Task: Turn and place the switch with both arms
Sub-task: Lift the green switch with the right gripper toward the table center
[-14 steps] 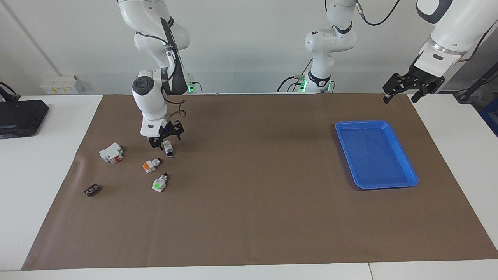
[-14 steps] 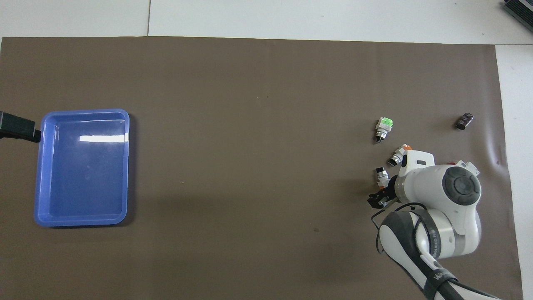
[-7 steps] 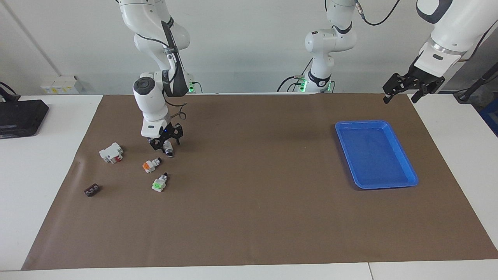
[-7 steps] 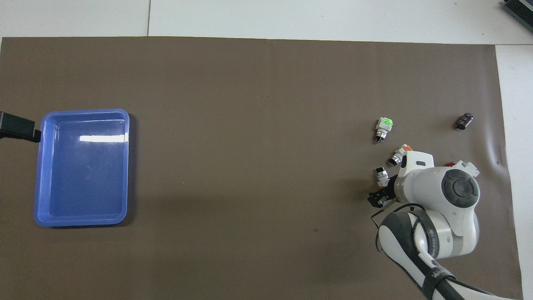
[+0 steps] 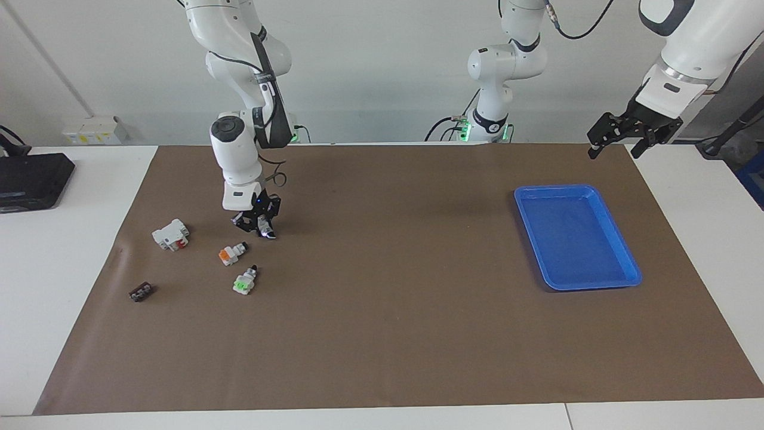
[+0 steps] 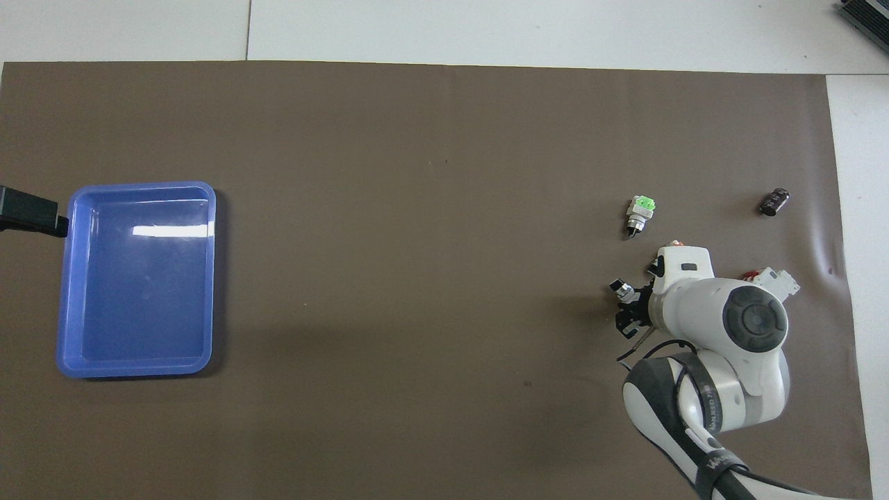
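Right gripper (image 5: 258,226) pinches the switch (image 5: 263,229) at the facing frame's centre-left.

The facing view shows the left gripper (image 5: 618,140) whole, fingers spread, raised at the frame's upper right. The overhead view shows only its dark tip at the frame's edge, and there the right arm hides most of the orange-marked switch (image 5: 231,254). The switch sits tilted between the right gripper's fingers, black knob lowest in the facing frame, low over the table (image 5: 388,334). Counted: three small switches including the green-marked switch (image 5: 245,282), one white block with red (image 5: 171,234), one dark part (image 5: 141,292), one blue tray (image 5: 555,189).
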You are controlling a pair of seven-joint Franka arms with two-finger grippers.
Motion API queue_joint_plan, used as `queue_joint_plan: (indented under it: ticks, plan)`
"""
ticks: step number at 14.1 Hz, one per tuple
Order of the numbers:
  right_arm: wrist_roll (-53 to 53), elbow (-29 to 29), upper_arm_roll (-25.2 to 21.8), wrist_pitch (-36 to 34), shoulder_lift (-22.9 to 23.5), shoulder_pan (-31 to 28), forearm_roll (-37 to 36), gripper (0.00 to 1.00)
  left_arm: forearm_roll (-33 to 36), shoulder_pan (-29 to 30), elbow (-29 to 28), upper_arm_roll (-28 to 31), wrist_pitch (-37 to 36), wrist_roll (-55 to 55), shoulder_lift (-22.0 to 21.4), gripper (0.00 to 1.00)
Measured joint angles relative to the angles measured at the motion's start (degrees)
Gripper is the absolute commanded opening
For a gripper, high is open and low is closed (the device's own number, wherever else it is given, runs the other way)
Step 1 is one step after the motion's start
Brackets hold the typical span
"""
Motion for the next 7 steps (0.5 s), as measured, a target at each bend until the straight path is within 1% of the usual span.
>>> queue_joint_plan:
  ticks: [2,5,6,7]
  plan:
    - [-6.2,4.1,0.4,-5.1,0.4,2.0,-0.2,0.0,0.0,0.0,0.0,0.0,0.0,0.0,0.0,1.0]
    - [-9.6,9.8,1.3,-6.9,0.7,5.7,1.4,0.0,0.0,0.0,0.0,0.0,0.0,0.0,0.0,1.0]
    - [-11.4,11.0,1.7,-6.9,0.8,7.2,4.5,0.0,0.0,0.0,0.0,0.0,0.0,0.0,0.0,1.0]
    - [-15.0,12.4,2.4,-6.9,0.8,8.4,9.8,0.0,0.0,0.0,0.0,0.0,0.0,0.0,0.0,1.0]
